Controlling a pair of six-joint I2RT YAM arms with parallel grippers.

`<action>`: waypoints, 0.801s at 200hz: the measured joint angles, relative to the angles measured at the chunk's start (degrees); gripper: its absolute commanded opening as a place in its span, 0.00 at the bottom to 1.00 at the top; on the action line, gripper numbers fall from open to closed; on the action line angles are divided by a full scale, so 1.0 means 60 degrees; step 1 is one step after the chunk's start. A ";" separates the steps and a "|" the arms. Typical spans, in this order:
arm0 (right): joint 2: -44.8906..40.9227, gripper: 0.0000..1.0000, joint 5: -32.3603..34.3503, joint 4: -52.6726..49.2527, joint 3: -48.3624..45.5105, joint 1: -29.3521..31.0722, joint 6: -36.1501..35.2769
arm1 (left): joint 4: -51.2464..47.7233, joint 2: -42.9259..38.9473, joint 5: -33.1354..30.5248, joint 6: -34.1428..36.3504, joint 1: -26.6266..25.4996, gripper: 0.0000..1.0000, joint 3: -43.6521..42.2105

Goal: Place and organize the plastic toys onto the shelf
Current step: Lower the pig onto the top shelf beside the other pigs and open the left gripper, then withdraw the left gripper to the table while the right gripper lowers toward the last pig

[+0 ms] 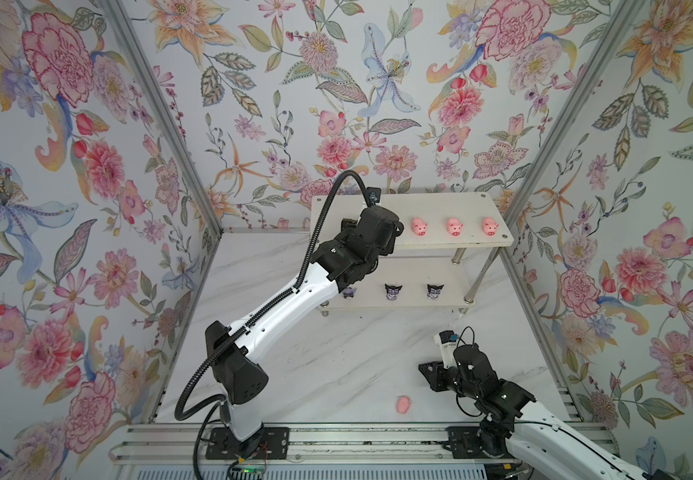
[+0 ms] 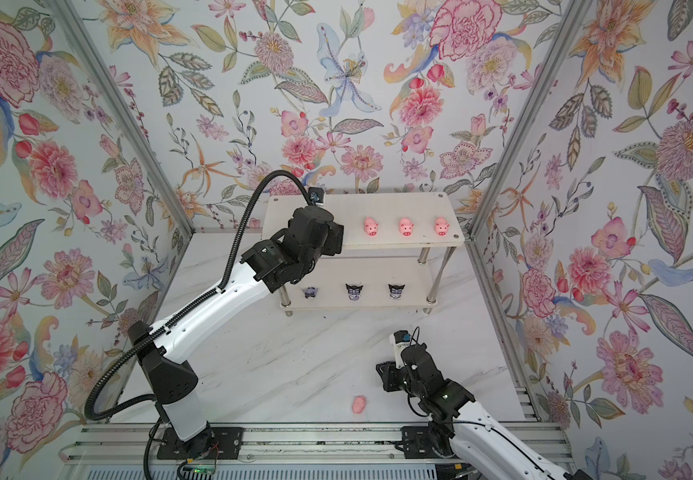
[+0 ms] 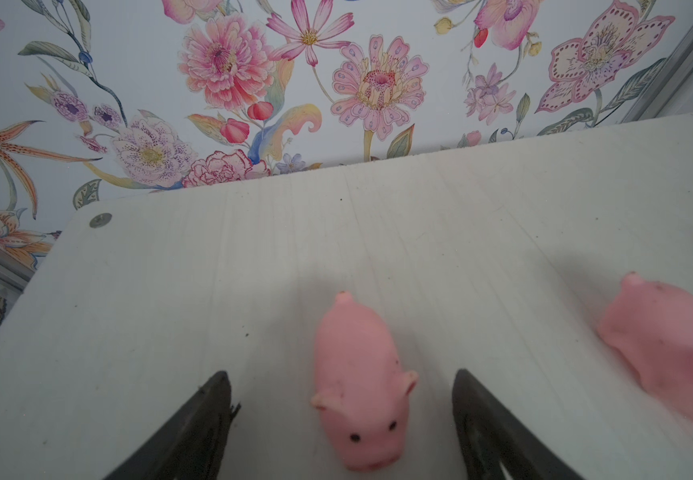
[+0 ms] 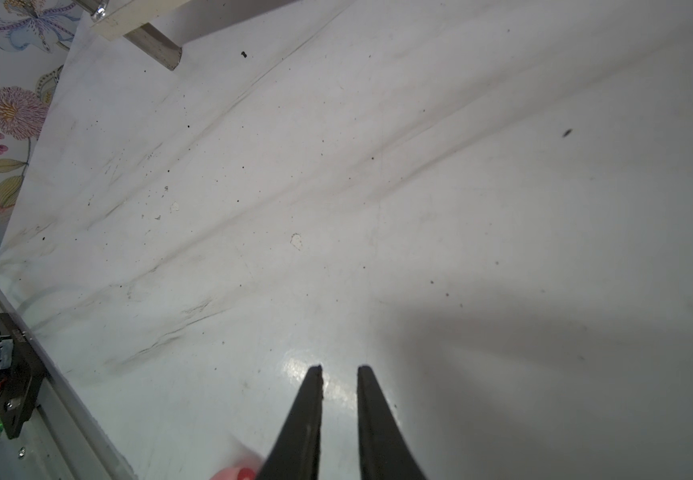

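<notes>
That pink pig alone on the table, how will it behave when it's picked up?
The lone pig looks tiny and rounded, so it is probably light and apt to roll if nudged. Its matte, soft-looking skin, like the shelf pig in the left wrist view, suggests it squashes slightly rather than slipping.

Bright, even light, soft shadows (glare patch on the tabletop [image 4: 303,368]).
</notes>
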 measured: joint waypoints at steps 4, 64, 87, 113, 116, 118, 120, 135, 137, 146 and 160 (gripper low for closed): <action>0.0000 0.19 0.0000 0.0000 0.0000 0.0000 0.0000 | -0.0062 0.0000 0.0000 0.0000 0.0000 0.86 0.0076; 0.0000 0.20 0.0000 0.0000 -0.0007 -0.0040 0.0004 | -0.0546 -0.0528 0.0025 0.0142 0.0000 0.89 0.0634; 0.0000 0.20 0.0004 0.0000 -0.0007 -0.0062 0.0000 | -0.0466 -0.1413 0.0025 0.0186 -0.0004 0.87 -0.0069; 0.0000 0.20 0.0011 0.0000 -0.0007 -0.0062 0.0004 | -0.0025 -0.3340 -0.0015 0.0178 -0.0127 0.84 -0.2386; 0.0000 0.20 0.0018 0.0000 -0.0007 -0.0062 0.0004 | 0.0069 -0.3585 -0.0036 0.0171 -0.0157 0.84 -0.2688; 0.0000 0.20 0.0022 0.0000 -0.0007 -0.0062 0.0004 | 0.0124 -0.3756 -0.0044 0.0168 -0.0171 0.83 -0.2914; -0.0004 0.20 0.0029 0.0000 -0.0007 -0.0062 0.0004 | 0.0142 -0.3876 -0.0047 0.0168 -0.0193 0.83 -0.3053; -0.0047 0.22 0.0033 0.0004 -0.0036 -0.0062 0.0011 | 0.0499 -0.5100 -0.0135 0.0040 -0.0572 0.83 -0.4623; -0.0062 0.23 0.0033 0.0000 -0.0044 -0.0062 0.0007 | 0.0572 -0.5242 -0.0164 0.0004 -0.0641 0.83 -0.4834; -0.0131 0.25 0.0025 -0.0022 -0.0069 -0.0062 0.0029 | 0.0721 -0.5821 -0.0219 -0.0109 -0.0973 0.83 -0.5672; -0.0295 0.28 -0.0040 -0.0109 -0.0098 -0.0058 0.0080 | 0.0994 -0.6517 -0.0259 -0.0350 -0.1545 0.84 -0.7020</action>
